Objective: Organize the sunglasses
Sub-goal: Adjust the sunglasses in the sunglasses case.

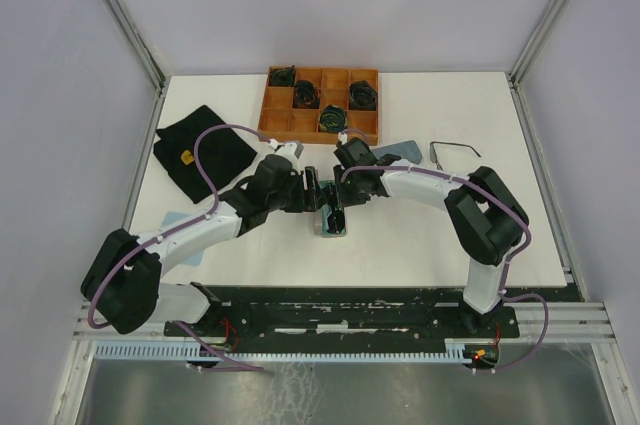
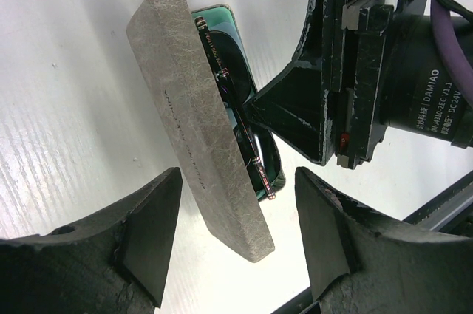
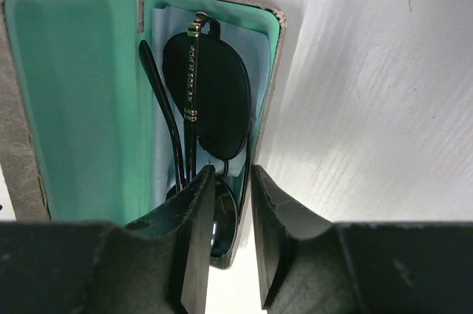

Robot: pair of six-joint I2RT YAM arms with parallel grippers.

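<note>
A grey case [image 1: 332,221] with teal lining [image 3: 81,92] lies open at the table's middle. A folded pair of dark-lensed sunglasses [image 3: 207,100] lies inside it on a blue cloth, also shown in the left wrist view [image 2: 251,151]. My right gripper [image 3: 233,181] is nearly closed astride the case's side wall, one finger inside against a lens, one outside. My left gripper [image 2: 236,233] is open, its fingers on either side of the end of the raised lid [image 2: 196,107] without touching it. A second, thin wire-framed pair [image 1: 455,150] lies on the table at the right.
A wooden compartment tray [image 1: 300,123] with several dark green coiled bundles stands at the back. A blue-grey case [image 1: 400,152] lies beside the right arm. A black cloth [image 1: 200,150] lies at the left. A pale blue cloth [image 1: 175,217] shows by the left arm.
</note>
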